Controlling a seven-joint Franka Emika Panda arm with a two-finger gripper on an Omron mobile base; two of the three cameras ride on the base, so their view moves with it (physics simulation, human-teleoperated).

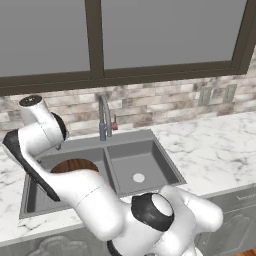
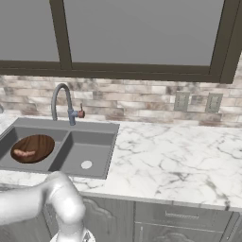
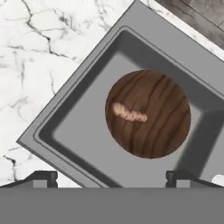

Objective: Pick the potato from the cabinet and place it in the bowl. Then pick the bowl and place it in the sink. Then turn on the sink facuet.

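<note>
Two steps done: potato [image 3: 129, 114] lies in bowl [image 3: 162, 131], bowl in left sink [image 3: 87, 131] basin. Fingers [image 3: 111, 178] open, empty, above basin. Faucet [image 1: 104, 116] lever [image 1: 114, 123] (reddish) sits behind basins, toward wall.

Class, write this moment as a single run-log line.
potato: in bowl | bowl: in left basin of sink | claw: open, above bowl, holding nothing | faucet: untouched
</note>
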